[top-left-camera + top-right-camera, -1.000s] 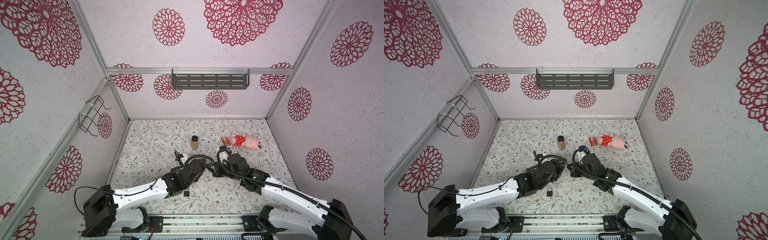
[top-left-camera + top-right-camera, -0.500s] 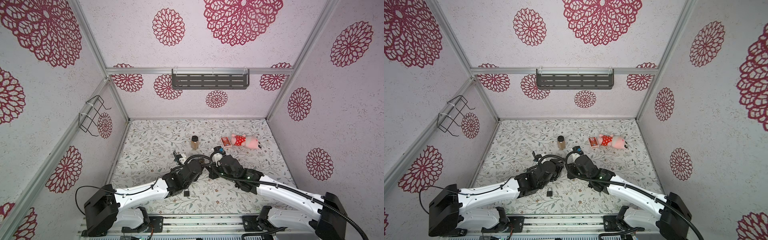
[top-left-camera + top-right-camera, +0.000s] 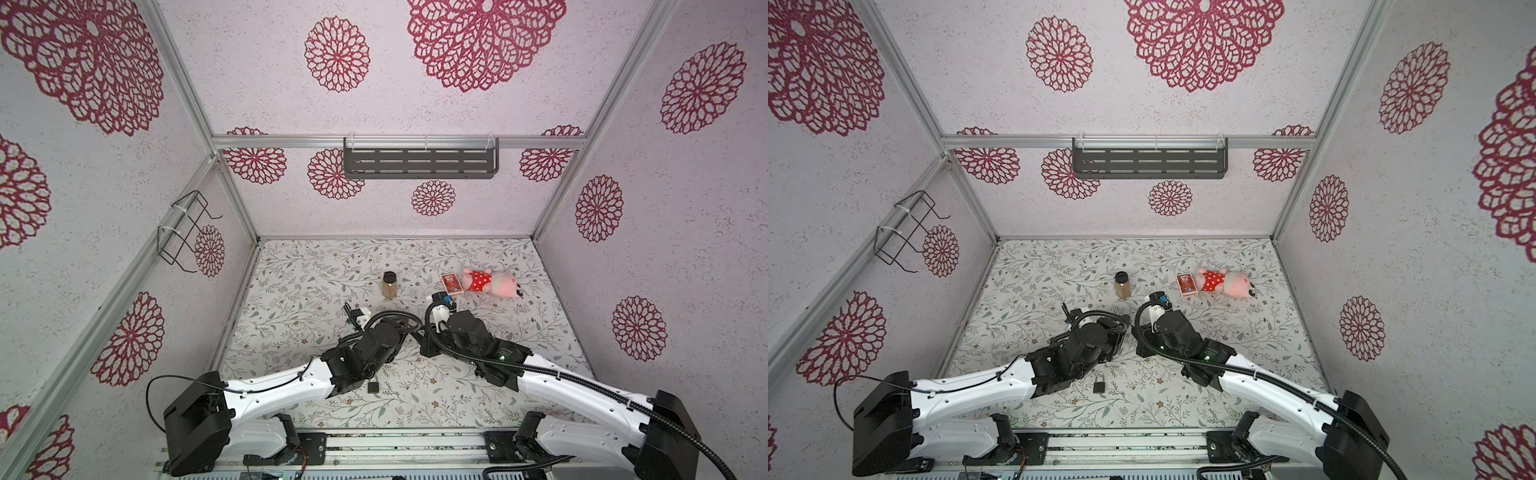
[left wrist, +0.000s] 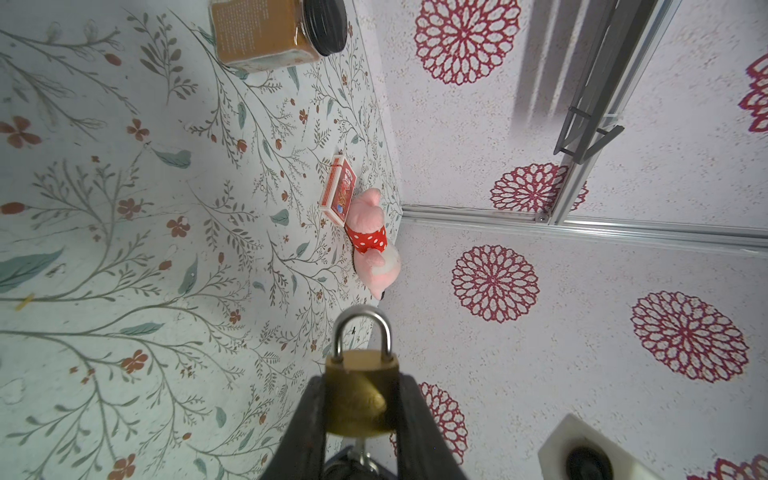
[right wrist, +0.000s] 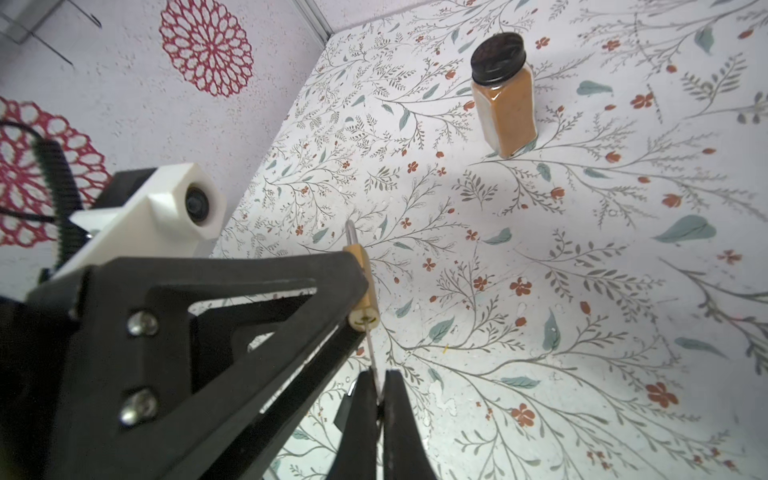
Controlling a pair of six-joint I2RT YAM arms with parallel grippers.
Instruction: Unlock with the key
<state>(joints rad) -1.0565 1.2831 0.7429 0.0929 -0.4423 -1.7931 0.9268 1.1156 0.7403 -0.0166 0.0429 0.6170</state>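
Note:
My left gripper (image 4: 361,384) is shut on a brass padlock (image 4: 360,368), gripping its body from both sides. The steel shackle (image 4: 363,318) is closed and points away from the wrist. My right gripper (image 5: 377,376) is shut on a key (image 5: 371,353). The thin blade runs from the right gripper's fingertips to the keyhole in the padlock's (image 5: 362,286) bottom face; its depth inside I cannot tell. In both top views the two arms (image 3: 365,353) (image 3: 469,336) meet mid-table, and the wrists hide the lock and key.
A second small dark padlock (image 3: 1099,386) lies on the table near the front. A spice jar (image 3: 390,286), a red card box (image 3: 451,283) and a pink plush (image 3: 492,282) sit farther back. A grey shelf (image 3: 419,162) hangs on the back wall.
The right gripper has turned a little, with the key at the padlock's underside. The left arm has held the padlock nearly still.

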